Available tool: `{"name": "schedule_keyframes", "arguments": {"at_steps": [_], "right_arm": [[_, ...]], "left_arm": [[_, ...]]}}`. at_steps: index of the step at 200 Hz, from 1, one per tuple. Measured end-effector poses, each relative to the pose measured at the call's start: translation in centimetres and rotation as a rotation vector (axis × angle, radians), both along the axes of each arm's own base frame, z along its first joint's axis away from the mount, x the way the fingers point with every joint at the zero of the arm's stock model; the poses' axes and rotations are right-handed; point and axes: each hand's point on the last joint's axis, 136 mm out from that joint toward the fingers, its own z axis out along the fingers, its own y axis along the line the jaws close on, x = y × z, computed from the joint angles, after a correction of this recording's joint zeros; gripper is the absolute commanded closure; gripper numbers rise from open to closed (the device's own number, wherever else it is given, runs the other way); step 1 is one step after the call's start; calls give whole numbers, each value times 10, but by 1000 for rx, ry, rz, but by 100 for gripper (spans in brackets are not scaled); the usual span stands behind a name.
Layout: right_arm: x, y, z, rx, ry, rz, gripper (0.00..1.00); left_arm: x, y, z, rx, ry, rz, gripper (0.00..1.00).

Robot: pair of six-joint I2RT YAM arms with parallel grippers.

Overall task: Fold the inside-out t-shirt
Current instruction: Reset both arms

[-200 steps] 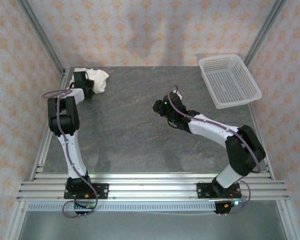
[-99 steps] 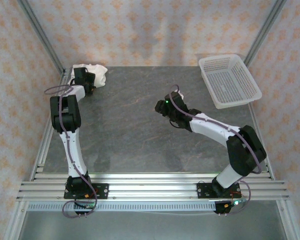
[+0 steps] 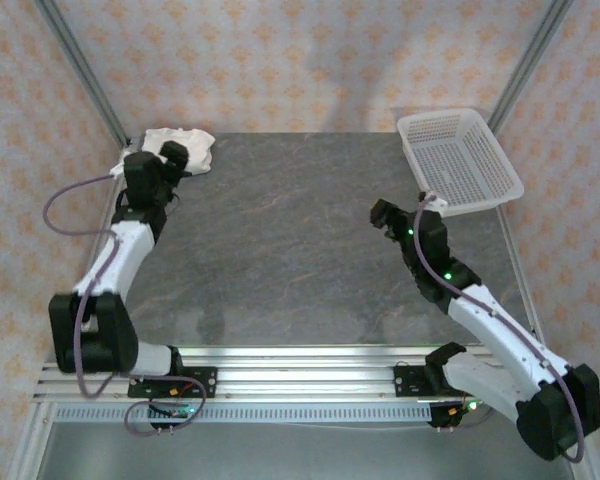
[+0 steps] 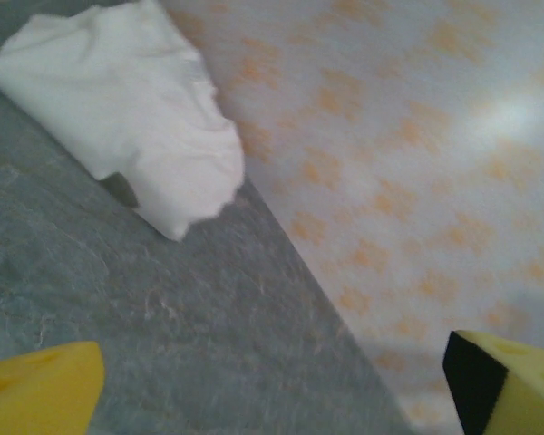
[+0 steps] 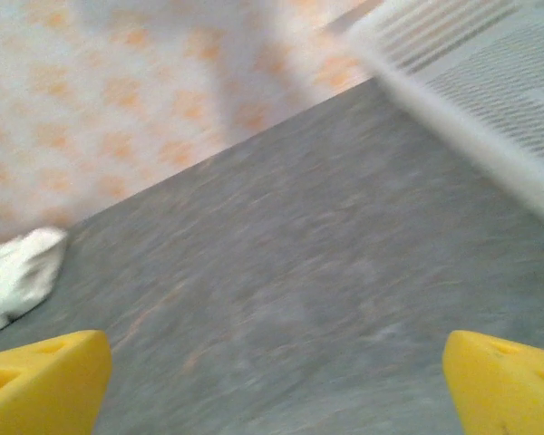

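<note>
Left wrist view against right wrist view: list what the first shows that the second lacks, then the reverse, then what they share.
Left wrist adds: the left end effector, jaws wide apart with nothing between them, and a close look at the folds of the bunched t-shirt. Right wrist adds: the white mesh basket at upper right, blurred, and the right end effector, also open and empty. Shared: the t-shirt, small at the left edge in the right wrist view, the gray table and the patterned wall.

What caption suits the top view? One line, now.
Left pincer open beside the crumpled t-shirt at the far-left corner; right pincer open near the basket.
</note>
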Motion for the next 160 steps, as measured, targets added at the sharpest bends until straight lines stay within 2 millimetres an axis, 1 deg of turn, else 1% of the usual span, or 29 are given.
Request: {"name": "schedule_keyframes", "arguments": {"at_steps": [9,21,28,36,50,63,72,85,93,97,112,120,125,134,138,151,160], "right_arm": [[-1,-20,-8,-52,-4,-80,0],[-1,-44,-24,-136,14,-186,0],[-1,-55,-34,-190,33,-241,0],[0,-66,-47,-258,65,-293,0],[0,-84,-69,-365,141,-371,0],[4,-100,-78,-427,172,-426,0],[10,-111,-80,-447,165,-466,0],[22,-127,-92,-471,170,-510,0],[29,-134,-105,-499,197,-522,0],[34,-138,-116,-511,224,-513,0],[44,-140,-147,-532,294,-450,0],[44,-139,-156,-507,294,-402,1],[44,-138,-156,-481,271,-381,0],[41,-142,-157,-438,213,-368,0],[39,-144,-159,-422,199,-364,1],[33,-148,-170,-409,228,-339,1],[37,-144,-166,-402,204,-319,1]], "left_arm": [[-14,-20,8,58,-14,-51,0],[-33,-41,11,123,-16,-106,0],[-44,-47,10,160,-7,-121,0],[-54,-48,7,194,5,-123,0],[-70,-40,-1,264,34,-96,0],[-85,-28,-9,328,56,-58,0],[-94,-20,-16,376,72,-33,0],[-105,-10,-29,455,101,-13,0],[-109,-6,-38,498,117,-8,0],[-111,-4,-42,521,123,-3,0],[-120,3,-63,596,156,4,0],[-124,7,-75,633,181,6,0],[-127,10,-81,656,197,12,0],[-131,14,-90,689,222,23,0],[-132,17,-93,705,232,30,2],[-131,20,-100,741,238,39,3],[-129,21,-107,756,238,35,2]]}}
